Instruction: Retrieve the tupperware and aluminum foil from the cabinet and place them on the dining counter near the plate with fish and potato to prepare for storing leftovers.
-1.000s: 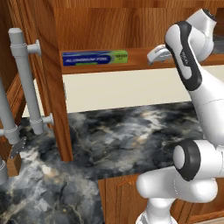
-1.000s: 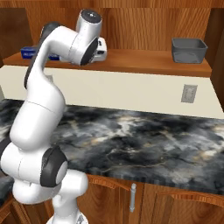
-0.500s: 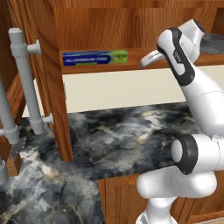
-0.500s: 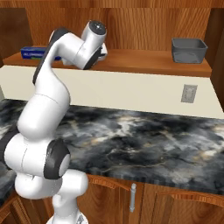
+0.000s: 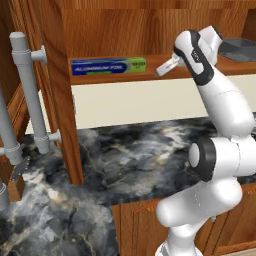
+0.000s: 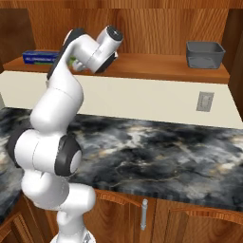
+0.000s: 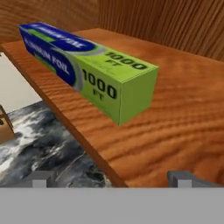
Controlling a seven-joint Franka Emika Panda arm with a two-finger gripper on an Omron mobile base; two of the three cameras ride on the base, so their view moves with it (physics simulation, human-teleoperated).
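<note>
Swinging leftward along the shelf since the earlier frames, the white arm now brings its hand much closer to the green end of the foil box, while the box and the grey container have not shifted. Largest in the scene is the cabinet (image 5: 65,100), a reddish-brown wall unit standing open, its door swung out to the left with the long silver bar handle (image 5: 27,95) facing the camera, which leaves the inner wood shelf (image 6: 152,64) reachable from the front. Below it runs a black-and-grey marbled desk (image 6: 156,147) against a cream wall. The arm rises from the base and bends over this desk so the gripper (image 5: 167,64) is level with the shelf. The aluminum foil (image 5: 107,65) lies lengthwise along the shelf's front edge at its left end, blue for most of its length, green at the end nearest the hand. In the hand view the green end sits just ahead, with the two dark finger tips low and far apart: the jaws are wide and empty, apparently set to straddle the box. The tupperware (image 6: 205,53) rests well apart, at the shelf's far right end, likely left for a later trip.
</note>
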